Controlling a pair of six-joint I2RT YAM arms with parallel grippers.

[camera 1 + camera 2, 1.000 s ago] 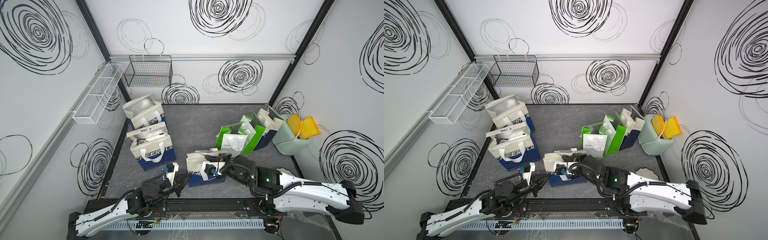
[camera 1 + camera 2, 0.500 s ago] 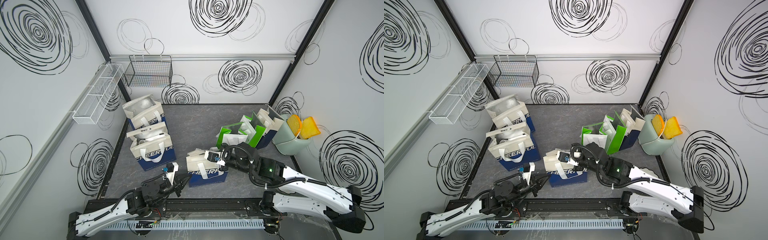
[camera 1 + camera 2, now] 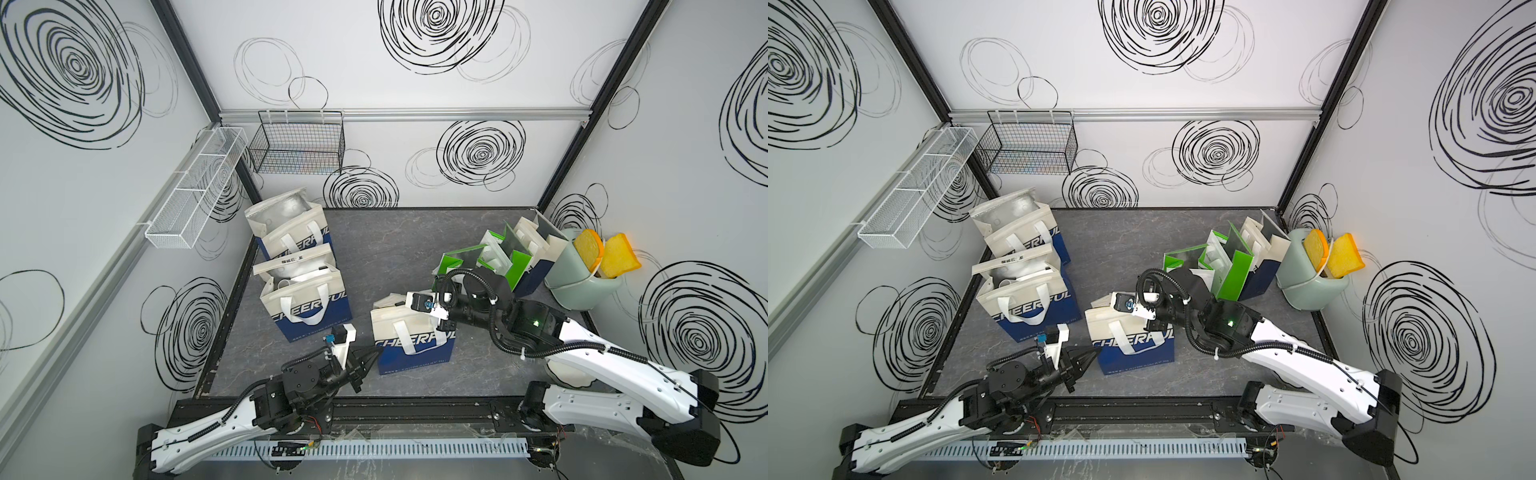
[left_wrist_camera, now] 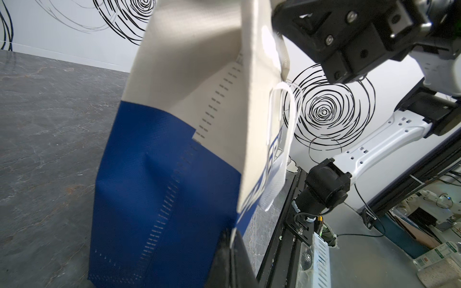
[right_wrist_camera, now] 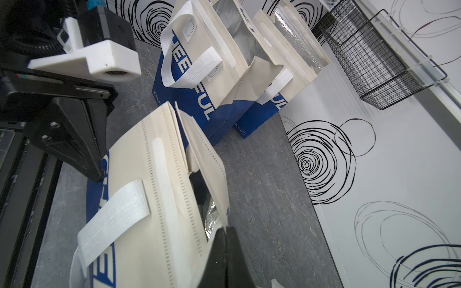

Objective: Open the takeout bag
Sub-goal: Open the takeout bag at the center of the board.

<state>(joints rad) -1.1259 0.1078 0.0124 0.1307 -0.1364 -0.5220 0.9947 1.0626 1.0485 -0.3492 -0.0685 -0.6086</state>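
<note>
The takeout bag (image 3: 409,338) (image 3: 1127,338), cream above and blue below with CHEERFUL on its front, stands near the table's front edge. My left gripper (image 3: 377,353) (image 3: 1098,352) is shut on the bag's near left side edge; in the left wrist view a thin white edge sits between the left gripper's (image 4: 230,239) fingers. My right gripper (image 3: 434,322) (image 3: 1152,322) is shut on the rim of the bag's far panel at its right end. In the right wrist view the right gripper (image 5: 226,230) pinches that rim, with a narrow gap and silver lining (image 5: 210,219) showing beside it.
Two open CHEERFUL bags (image 3: 305,307) (image 3: 291,230) stand at the left. Green and white bags (image 3: 498,257) and a pale green bin (image 3: 582,286) with yellow pieces stand at the back right. A black wire basket (image 3: 299,145) and a white one (image 3: 195,191) hang on the walls.
My right gripper has moved from the bag's front side up and back to its far top rim, drawing that rim away. The left arm has stayed put.
</note>
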